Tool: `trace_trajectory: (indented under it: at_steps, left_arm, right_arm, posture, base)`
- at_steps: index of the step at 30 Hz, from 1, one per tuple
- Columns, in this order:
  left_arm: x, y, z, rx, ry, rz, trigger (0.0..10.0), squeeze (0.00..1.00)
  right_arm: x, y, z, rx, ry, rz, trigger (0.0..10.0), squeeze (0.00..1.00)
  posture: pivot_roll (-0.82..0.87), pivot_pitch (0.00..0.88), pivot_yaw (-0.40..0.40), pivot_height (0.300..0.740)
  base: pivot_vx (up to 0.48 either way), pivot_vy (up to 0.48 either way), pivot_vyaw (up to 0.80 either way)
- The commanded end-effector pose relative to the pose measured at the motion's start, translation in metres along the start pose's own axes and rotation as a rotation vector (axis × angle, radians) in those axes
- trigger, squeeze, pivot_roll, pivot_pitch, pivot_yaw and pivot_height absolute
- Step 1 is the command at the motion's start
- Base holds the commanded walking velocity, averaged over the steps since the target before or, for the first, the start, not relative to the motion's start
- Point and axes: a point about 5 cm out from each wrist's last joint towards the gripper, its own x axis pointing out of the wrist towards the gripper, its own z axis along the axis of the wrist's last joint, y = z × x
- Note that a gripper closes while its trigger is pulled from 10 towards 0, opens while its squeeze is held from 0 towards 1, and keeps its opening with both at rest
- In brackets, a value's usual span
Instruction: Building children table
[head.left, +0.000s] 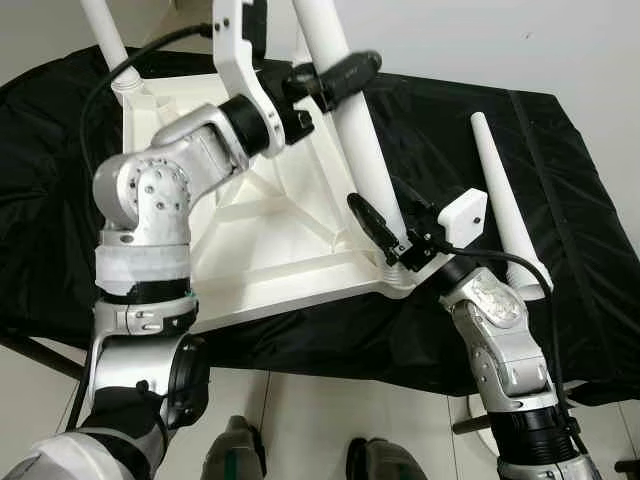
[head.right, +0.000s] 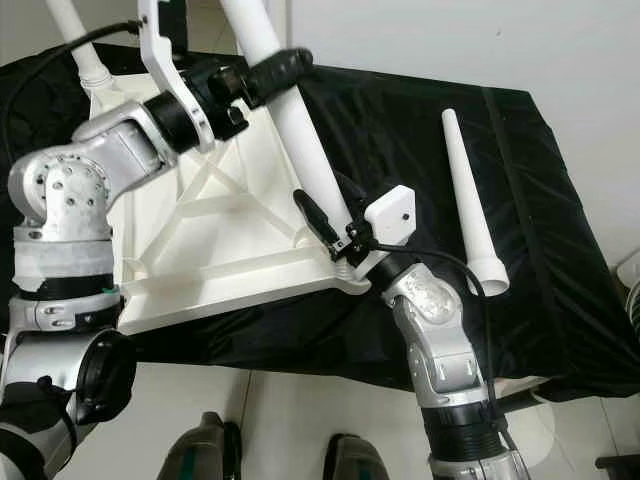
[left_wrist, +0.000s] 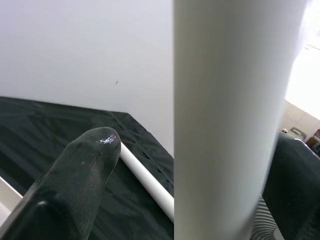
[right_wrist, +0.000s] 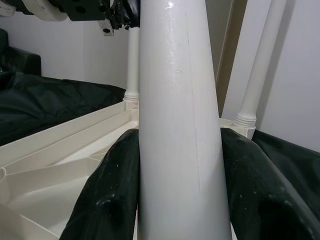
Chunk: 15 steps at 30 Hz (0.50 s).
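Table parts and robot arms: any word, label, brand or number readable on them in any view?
None.
The upturned white tabletop, the upright leg that the right gripper holds, the loose leg and the black cloth are plain.
The silver arms carry no legible marking.

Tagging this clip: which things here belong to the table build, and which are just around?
Part of the job:
upturned tabletop
leg being fitted, held by right claw
loose leg

Just around:
black cloth
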Motion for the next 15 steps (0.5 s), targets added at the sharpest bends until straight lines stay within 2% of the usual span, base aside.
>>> trace_trajectory:
  at_steps: [1,2,3,15]
  left_arm:
    - [0.0046,-0.0047,0.0049,0.002,-0.011,-0.028,9.5,0.00]
    - [0.0046,-0.0047,0.0049,0.002,-0.011,-0.028,9.5,0.00]
    - [0.0049,-0.0040,0.0049,-0.004,-0.021,-0.017,0.0,0.00]
    - [0.0055,-0.0051,0.0084,-0.016,-0.039,-0.022,0.0,0.00]
  right_arm:
    - [0.0000,-0.0029,0.0048,-0.036,-0.021,0.003,10.0,0.00]
    - [0.0000,-0.0029,0.0048,-0.036,-0.021,0.003,10.0,0.00]
    - [0.0006,-0.0046,0.0048,-0.043,-0.019,0.004,10.0,0.00]
    - [0.0032,-0.0061,0.0041,-0.058,-0.006,-0.003,10.0,0.00]
  posture:
    - [0.03,0.069,0.020,0.740]
    - [0.03,0.069,0.020,0.740]
    - [0.03,0.069,0.020,0.740]
    - [0.03,0.072,0.019,0.740]
  base:
    - [0.000,0.000,0.00]
    - [0.000,0.000,0.00]
    - [0.000,0.000,0.00]
    - [0.000,0.000,0.00]
